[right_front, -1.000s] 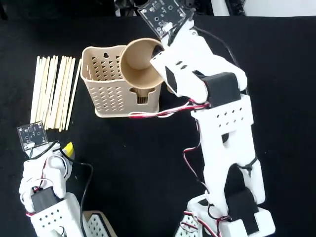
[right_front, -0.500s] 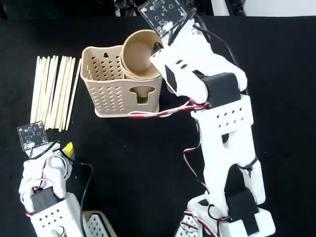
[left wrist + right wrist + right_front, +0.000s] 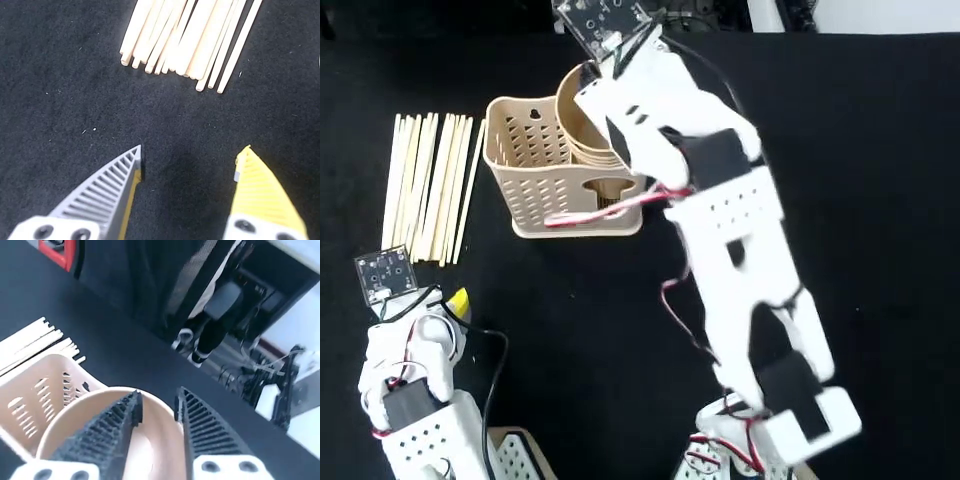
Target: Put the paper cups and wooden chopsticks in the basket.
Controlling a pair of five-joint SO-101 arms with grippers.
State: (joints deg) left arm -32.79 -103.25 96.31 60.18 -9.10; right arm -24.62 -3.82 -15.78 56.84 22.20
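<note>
Sitting mouth-up in the right end of the basket [image 3: 535, 195], upper left of centre in the high view, you have the paper cup [image 3: 575, 122]. Its rim stands above the basket's edge. Ringed lines show under that rim, and they are more cups nested below.

Your right gripper [image 3: 158, 392] is partly open at the cup. In the right wrist view one black finger [image 3: 112, 430] lies inside the mouth and the other runs along the outside of the wall, with a narrow gap between them. The right arm [image 3: 730, 230] runs up from the bottom of the high view, right of centre. It leans over the basket and hides the cup's right half. Its red and white wires [image 3: 605, 205] droop across the basket's front wall.

The wooden chopsticks [image 3: 430, 185] lie in a loose row flat on the black table [image 3: 880, 250], at the left of the high view. They are just beside the basket's left wall and outside it, roughly parallel, with uneven ends.

Your left gripper [image 3: 192, 147] hangs open over the table. Its grey finger and yellow finger are well parted, with only black surface between them. The near ends of the chopsticks lie close ahead of it, apart from both tips. The left arm [image 3: 410, 380] sits in the lower left corner of the high view, below the chopsticks.
</note>
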